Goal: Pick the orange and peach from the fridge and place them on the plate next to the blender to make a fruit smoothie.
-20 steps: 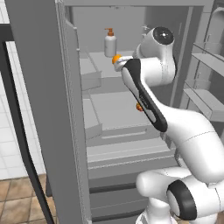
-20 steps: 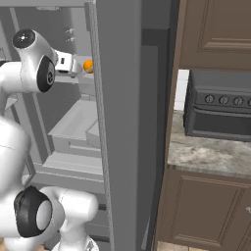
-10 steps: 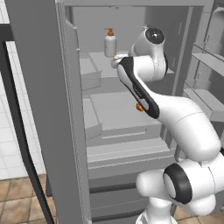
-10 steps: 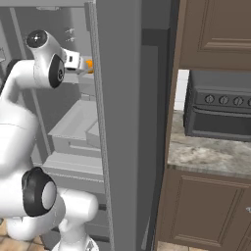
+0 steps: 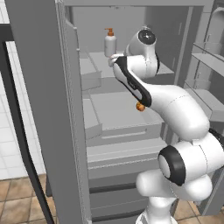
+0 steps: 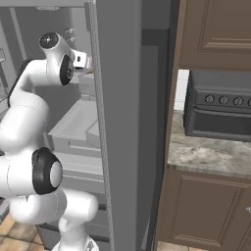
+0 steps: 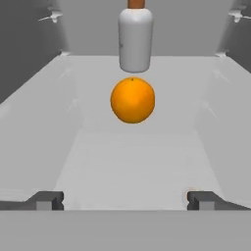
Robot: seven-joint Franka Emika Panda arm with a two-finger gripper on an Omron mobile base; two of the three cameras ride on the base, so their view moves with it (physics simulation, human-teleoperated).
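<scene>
Dark fingertips of the pincer (image 7: 125,200) stood wide apart at the bottom of my hand view, one near each side, with nothing between them; I had hold of nothing. Straight ahead of them, well apart from both tips, the orange (image 7: 133,100) sat on the pale grey shelf (image 7: 137,162), centred between the tips. Just behind it stood a white bottle (image 7: 135,37) with a brown neck, upright, its base clear of the top of the fruit from my angle, so I could tell that they did not touch.

From the left base view I saw the white arm (image 5: 148,87) reaching up into the open fridge (image 5: 48,109), its wrist at the upper shelf level next to that same bottle (image 5: 110,43). The grey drawers (image 5: 122,116) lay below the arm. From the right base view the hand showed beside the fridge's side wall (image 6: 122,122), and a dark oven-like appliance (image 6: 218,110) sat on the speckled counter (image 6: 211,157) well apart to the right, above brown cabinets (image 6: 206,211).
</scene>
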